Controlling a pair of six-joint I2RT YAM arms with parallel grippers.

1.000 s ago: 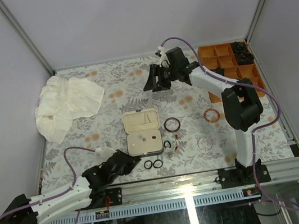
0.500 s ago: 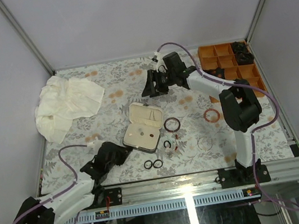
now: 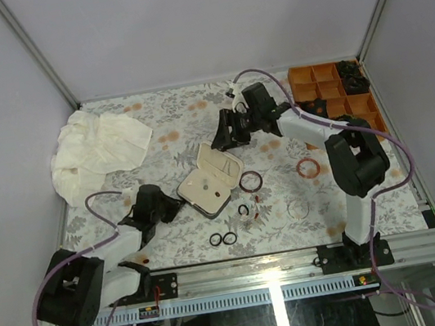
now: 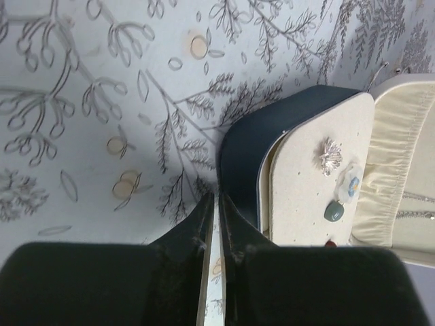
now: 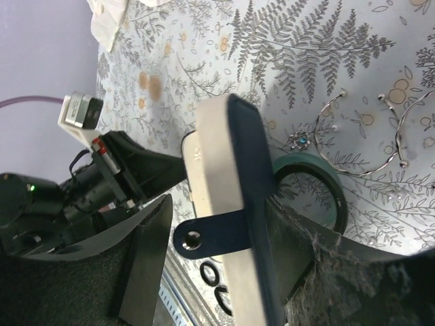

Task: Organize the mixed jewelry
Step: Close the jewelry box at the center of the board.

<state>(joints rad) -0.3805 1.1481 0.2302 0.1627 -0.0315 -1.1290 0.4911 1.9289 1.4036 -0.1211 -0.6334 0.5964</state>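
navy case sits mid-table, open, cream inside, lid tilted up at its far end. left gripper is low over the table, just beside the case's left corner. its fingers are pinched narrow w/ nothing betw them, tips next to the navy wall; touching or not, can't tell. right gripper reaches in from the far side w/ jaws wide, one finger on each side of the lid. the lid's strap w/ its snap shows betw them. there's a gap on the cream side and the other finger looks to be against the navy back, so it isn't clamped as far as i can see.

jewelry inside the case base: silver flower earring, white-blue flower earring, green bead, red stud at the frame edge.

loose on the table right of the case or in front of it:
- dark red-brown bangle, just beside the case
- redder bangle, further right
- thin wire hoop, nearer the front
- small black open ring & tiny red bits, betw case and hoop
- two black rings, side by side near the front edge

orange tray is at the far right corner and white cloth at far left, both well apart from the case.
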